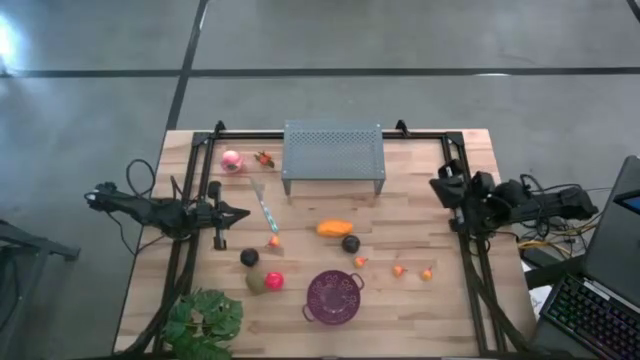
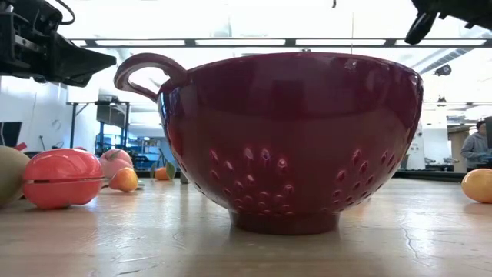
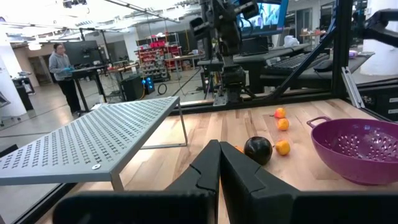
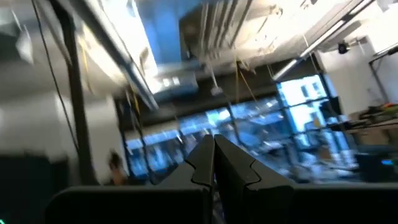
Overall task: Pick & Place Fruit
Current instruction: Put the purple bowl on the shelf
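Fruit lies scattered over the wooden table and none of it is in the purple colander yet. The left gripper hangs at the table's left side with its fingers pressed together and nothing between them. Just ahead of its tips lies a pale striped stick; farther ahead sit the elongated orange piece and a dark ball. Off to one side of it, near the metal mesh rack, is the pink ball; to its other side are a second dark ball, the olive-green piece and the red ball. The right gripper is moving high at the table's right edge, also shut and empty, its camera pointing up at the ceiling.

The risk I see is mostly rolling. These balls are round and smooth-looking, so fingers that come down off-centre, or are not opened first, would likely nudge one away. The red ball and olive-green piece sit touching, so reaching for one may knock the other. The tiny orange bits look hard to pinch. The colander seems light, and a bump on its rim could shift it. The leafy plant near the corner might snag a low sweep.
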{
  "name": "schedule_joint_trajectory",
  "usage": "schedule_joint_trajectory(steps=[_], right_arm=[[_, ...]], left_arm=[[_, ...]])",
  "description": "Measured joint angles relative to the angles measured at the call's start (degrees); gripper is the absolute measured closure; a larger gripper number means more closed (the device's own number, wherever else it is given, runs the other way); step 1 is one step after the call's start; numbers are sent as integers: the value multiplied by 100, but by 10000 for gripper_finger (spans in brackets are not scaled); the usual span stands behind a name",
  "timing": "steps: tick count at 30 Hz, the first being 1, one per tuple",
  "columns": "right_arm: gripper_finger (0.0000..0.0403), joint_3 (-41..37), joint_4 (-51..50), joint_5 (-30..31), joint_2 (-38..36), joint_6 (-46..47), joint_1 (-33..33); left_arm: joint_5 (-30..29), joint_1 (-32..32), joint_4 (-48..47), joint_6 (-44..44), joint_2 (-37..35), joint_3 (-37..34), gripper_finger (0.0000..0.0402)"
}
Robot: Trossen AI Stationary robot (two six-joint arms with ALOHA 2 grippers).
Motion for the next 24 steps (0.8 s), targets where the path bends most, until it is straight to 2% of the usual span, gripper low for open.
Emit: schedule_joint_trajectory(steps=[3, 8, 17, 20, 24], right_arm=[[394, 335, -485, -77, 443, -216, 0], [394, 1120, -1696, -797, 1198, -423, 21], [393, 2384, -3116, -844, 2828, -695, 103], [381, 2681, -3392, -833, 3301, -748, 266], [343, 3206, -4083, -830, 3824, -735, 631]], left_arm=[[0, 2, -2, 2, 2, 0, 390], [0, 0, -1, 1, 0, 0, 390], [2, 1, 0, 1, 0, 0, 390], [2, 0, -2, 2, 0, 0, 390], [0, 1, -1, 2, 0, 0, 390]])
